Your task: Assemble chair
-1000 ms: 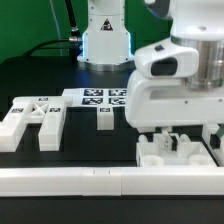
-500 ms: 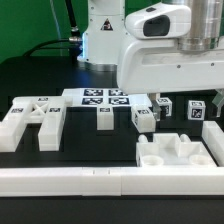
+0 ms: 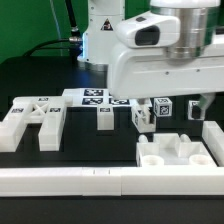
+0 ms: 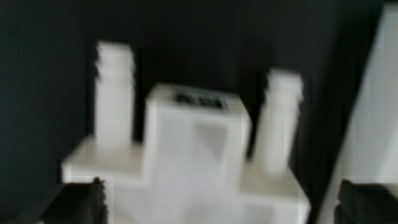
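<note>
Gripper: the gripper (image 3: 178, 103) hangs in the right half of the exterior view, under the arm's big white wrist body. Its jaws stand wide apart and nothing shows gripped between them.
Fingertips: in the blurred wrist view two dark fingertips (image 4: 79, 200) sit far apart, one on each side of a white part.
Part under the camera: a pegged piece (image 4: 196, 140), white, with two upright pegs beside a block bearing a dark tag. It is too blurred to match to a part in the other view.
Chair, nearest part: a notched slab (image 3: 175, 150) lies on the black table (image 3: 40, 80), lower right of the exterior view, below the gripper and apart from it.
Chair, cubes: three tagged cubes (image 3: 143, 117) stand just behind the slab.
Chair, other parts: a short bar (image 3: 105, 118) lies at centre and two long pieces (image 3: 35, 122) at centre left.
Marker board: the marker board (image 3: 95, 97) lies flat behind the short bar.
Rail: a plain white rail (image 3: 100, 182) runs along the bottom edge.
</note>
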Action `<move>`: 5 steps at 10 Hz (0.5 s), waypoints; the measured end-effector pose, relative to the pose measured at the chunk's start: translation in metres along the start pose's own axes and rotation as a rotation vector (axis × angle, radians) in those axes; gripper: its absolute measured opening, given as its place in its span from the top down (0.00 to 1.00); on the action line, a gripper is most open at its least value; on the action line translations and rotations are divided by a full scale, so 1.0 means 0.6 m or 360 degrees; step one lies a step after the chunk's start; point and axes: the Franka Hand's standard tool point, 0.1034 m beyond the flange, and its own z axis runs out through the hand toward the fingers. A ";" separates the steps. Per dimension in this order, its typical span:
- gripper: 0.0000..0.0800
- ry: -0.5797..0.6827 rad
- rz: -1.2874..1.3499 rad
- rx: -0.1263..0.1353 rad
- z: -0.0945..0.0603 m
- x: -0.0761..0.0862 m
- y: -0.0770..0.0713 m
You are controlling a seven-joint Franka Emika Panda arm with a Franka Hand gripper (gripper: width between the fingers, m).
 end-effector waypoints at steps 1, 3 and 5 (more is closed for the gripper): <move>0.19 -0.0016 -0.0010 -0.0006 0.009 -0.029 0.016; 0.19 -0.0063 -0.0008 0.0001 0.014 -0.041 0.023; 0.19 -0.0057 -0.0012 0.0000 0.015 -0.040 0.023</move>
